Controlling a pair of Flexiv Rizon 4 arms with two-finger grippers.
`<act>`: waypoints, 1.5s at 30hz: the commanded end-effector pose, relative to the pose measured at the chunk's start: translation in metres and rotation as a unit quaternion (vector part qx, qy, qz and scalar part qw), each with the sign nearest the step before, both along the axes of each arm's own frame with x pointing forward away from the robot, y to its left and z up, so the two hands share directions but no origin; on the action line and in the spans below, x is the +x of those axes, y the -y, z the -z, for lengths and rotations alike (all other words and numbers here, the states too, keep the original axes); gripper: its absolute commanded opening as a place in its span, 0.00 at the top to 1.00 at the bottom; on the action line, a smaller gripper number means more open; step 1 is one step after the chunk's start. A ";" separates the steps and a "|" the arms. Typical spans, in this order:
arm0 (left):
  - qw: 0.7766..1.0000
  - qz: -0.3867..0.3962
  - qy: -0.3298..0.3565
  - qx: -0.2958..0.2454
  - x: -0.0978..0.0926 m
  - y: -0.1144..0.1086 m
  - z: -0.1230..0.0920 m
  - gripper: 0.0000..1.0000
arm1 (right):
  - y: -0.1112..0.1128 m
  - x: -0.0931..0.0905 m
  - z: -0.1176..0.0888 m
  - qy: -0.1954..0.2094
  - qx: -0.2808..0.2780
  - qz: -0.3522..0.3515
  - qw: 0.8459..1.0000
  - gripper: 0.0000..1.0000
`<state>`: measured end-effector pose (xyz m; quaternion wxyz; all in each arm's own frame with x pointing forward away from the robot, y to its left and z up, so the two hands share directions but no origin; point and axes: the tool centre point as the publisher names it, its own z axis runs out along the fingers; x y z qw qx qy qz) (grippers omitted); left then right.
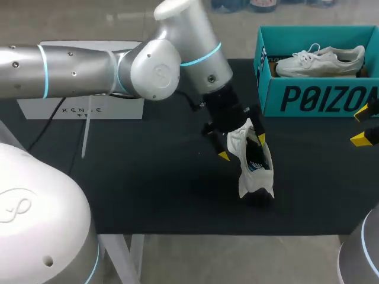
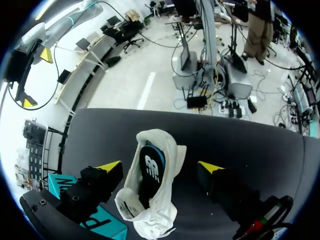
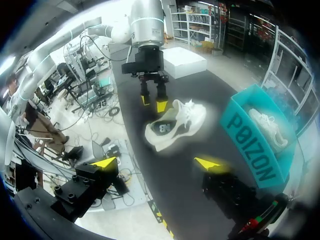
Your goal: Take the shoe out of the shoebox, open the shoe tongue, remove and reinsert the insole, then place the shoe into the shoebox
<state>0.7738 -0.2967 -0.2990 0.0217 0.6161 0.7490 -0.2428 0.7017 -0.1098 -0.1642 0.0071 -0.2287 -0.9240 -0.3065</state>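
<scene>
Black table (image 1: 148,189): shoe (image 1: 254,177) toward front edge; shoebox (image 1: 314,97) at far-right edge

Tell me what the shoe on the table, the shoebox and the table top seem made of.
Shoe: soft off-white textile or synthetic leather, matte; its upper sags and creases. Shoebox: teal cardboard, likely; thin flat walls, printed lettering. Table top: black, matte, material unclear.

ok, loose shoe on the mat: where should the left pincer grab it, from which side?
Probably the two side walls at the collar, coming straight down. The shoe sits with its opening facing up at the left pincer, whose open fingers stand either side of that narrow part, not touching.
</scene>
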 end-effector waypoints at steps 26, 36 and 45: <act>0.994 0.011 0.014 0.111 0.014 0.042 0.065 1.00 | 0.000 -0.001 0.001 0.000 -0.001 0.001 1.000 0.00; 0.991 0.016 -0.015 0.129 0.012 0.047 0.094 1.00 | 0.000 -0.001 0.001 0.000 -0.001 0.001 1.000 0.00; 0.991 0.011 -0.018 0.134 0.010 0.042 0.094 1.00 | 0.000 -0.001 0.001 0.000 -0.001 0.001 1.000 0.00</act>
